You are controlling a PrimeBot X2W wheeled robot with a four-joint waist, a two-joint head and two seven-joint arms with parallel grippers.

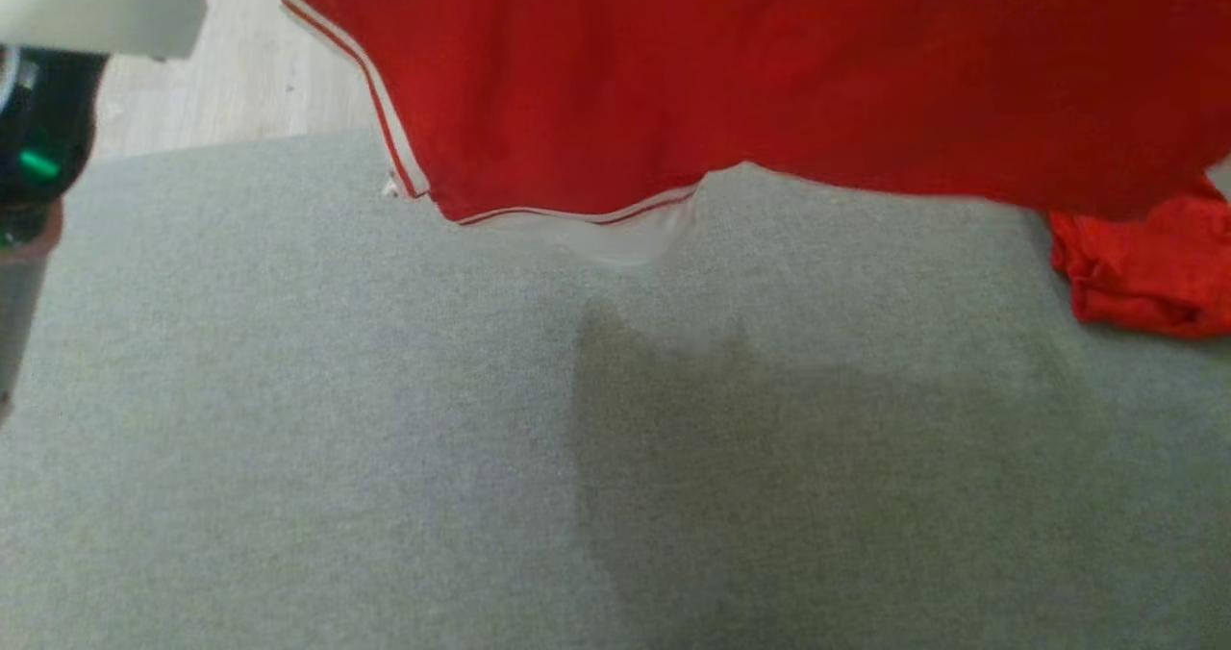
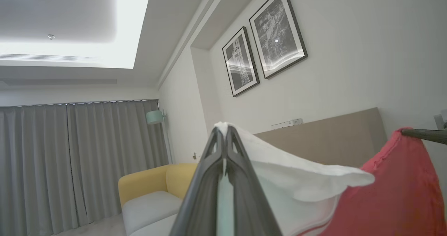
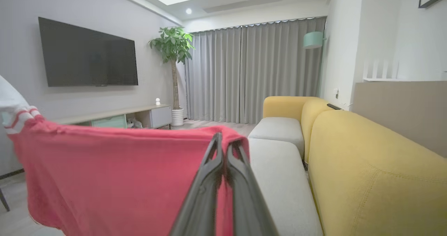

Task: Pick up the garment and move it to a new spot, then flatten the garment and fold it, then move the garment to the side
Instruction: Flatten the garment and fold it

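Left fingers (image 2: 206, 169) pinched together on the white trim of the red garment (image 1: 769, 73), right fingers (image 3: 206, 183) clamped on its red edge; cloth stretched between, hanging above a grey fabric surface (image 1: 288, 438). Crumpled red cloth (image 1: 1144, 265) lying at right. Around: yellow sofa (image 3: 366, 166), wall television (image 3: 87, 52), framed prints (image 2: 265, 44), grey curtains (image 3: 251, 72).
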